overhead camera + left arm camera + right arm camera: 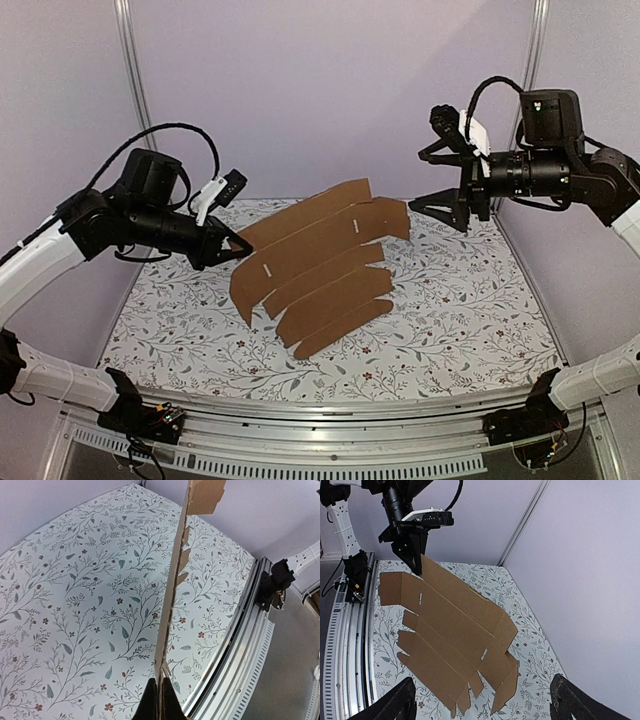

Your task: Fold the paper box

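My left hand (228, 246) is closed tight on one edge of the paper box (320, 265), a flat brown cardboard sheet with flaps and notched tabs, not yet folded. The sheet hangs tilted in the air over the middle of the flowered worktop (470, 320). I cannot tell whether its lowest flaps touch the surface. My right hand (420, 182) is spread wide and holds nothing, hovering just beside the sheet's right edge without touching it.

The risks, as I judge them:
- With a single pinch point, the sheet may swing or slip when the right hand pushes on it.
- A hasty approach could crumple a flap instead of bending it along a crease.
- Pulling from both sides might tear a tab.
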Tool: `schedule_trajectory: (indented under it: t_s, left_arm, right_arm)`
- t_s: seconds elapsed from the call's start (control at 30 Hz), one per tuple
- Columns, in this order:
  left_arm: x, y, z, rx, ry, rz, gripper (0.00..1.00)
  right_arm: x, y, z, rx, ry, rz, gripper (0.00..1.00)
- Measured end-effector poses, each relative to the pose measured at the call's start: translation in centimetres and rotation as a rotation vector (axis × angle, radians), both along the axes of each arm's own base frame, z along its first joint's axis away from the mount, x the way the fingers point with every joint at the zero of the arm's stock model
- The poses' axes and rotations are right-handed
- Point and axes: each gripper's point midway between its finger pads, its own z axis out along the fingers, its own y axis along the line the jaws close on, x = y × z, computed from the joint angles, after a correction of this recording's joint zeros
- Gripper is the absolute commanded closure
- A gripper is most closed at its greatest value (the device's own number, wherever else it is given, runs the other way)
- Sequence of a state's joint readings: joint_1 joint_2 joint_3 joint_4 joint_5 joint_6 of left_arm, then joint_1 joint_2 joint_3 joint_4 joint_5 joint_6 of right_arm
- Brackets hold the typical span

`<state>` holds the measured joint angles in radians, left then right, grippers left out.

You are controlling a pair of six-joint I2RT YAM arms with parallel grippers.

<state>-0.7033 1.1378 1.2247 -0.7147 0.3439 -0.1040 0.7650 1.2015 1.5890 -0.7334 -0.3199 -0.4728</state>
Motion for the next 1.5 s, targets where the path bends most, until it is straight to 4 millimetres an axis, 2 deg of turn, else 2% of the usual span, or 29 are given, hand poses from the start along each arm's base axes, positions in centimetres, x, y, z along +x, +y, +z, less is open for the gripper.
schedule_trajectory:
  t_s: [0.13, 0.33, 0.47, 0.73, 0.93, 1.13, 1.5]
  left_arm:
    - [0.1, 0.2, -0.8, 0.093, 0.003, -0.012, 1.00]
    - [-0.2, -0.9, -0.9, 0.222, -0.047, -0.057, 1.00]
    - [-0.1, -1.4, -1.2, 0.301, -0.079, -0.075, 1.00]
    - [0.0, -1.1, -2.1, 0.438, -0.158, -0.082, 1.00]
    - [-0.5, -1.4, -2.3, 0.488, -0.218, -0.100, 1.00]
    - [-0.5, -1.1, -3.5, 0.542, -0.233, -0.101, 1.00]
    - [-0.3, -1.2, -4.2, 0.553, -0.251, -0.099, 1.00]
  right_arm:
    - [0.2, 0.7, -0.7, -0.054, -0.006, 0.039, 0.09]
    - [0.5, 2.5, -1.7, -0.107, -0.012, 0.106, 0.09]
    - [0.6, 4.5, -3.1, -0.166, -0.008, 0.159, 0.10]
    - [2.7, 6.8, -6.6, -0.260, 0.023, 0.181, 0.19]
    - [3.8, 8.1, -8.7, -0.302, 0.051, 0.192, 0.24]
    - [4.7, 9.1, -11.3, -0.344, 0.088, 0.202, 0.29]
    - [5.3, 10.1, -14.2, -0.383, 0.143, 0.219, 0.37]
